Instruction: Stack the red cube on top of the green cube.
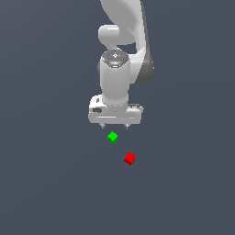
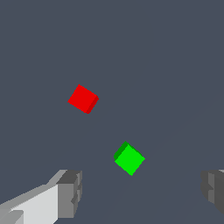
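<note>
The red cube [image 1: 130, 158] lies on the dark grey floor, toward the exterior view's right of the green cube [image 1: 112, 137], and the two are apart. My white gripper [image 1: 114, 125] hangs open and empty above the floor, just behind the green cube in the exterior view. In the wrist view the green cube [image 2: 129, 159] lies between and a little ahead of my two grey fingertips [image 2: 70, 192], and the red cube [image 2: 83, 99] lies farther off. Neither cube is touched.
The flat dark grey floor [image 1: 50, 183] surrounds the cubes. The white arm [image 1: 121, 41] rises above the gripper.
</note>
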`<action>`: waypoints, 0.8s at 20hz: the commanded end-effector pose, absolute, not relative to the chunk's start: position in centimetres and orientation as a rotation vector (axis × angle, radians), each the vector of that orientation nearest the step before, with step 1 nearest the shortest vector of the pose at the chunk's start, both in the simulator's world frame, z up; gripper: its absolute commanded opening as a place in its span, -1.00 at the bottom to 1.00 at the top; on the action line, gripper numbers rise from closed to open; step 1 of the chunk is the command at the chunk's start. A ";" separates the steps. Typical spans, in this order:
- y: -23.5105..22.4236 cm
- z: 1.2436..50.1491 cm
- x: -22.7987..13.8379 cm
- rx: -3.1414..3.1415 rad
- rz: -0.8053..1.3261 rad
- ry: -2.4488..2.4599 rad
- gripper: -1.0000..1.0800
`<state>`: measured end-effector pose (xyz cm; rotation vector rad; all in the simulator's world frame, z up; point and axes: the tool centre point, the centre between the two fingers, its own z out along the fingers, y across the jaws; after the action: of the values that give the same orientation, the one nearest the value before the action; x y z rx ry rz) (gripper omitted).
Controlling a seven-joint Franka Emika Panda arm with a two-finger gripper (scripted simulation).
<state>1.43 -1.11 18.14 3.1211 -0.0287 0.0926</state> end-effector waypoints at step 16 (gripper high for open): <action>0.9 15.7 2.8 3.117 0.073 -0.219 0.92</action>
<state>2.54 0.49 16.16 3.1187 -0.1842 0.0772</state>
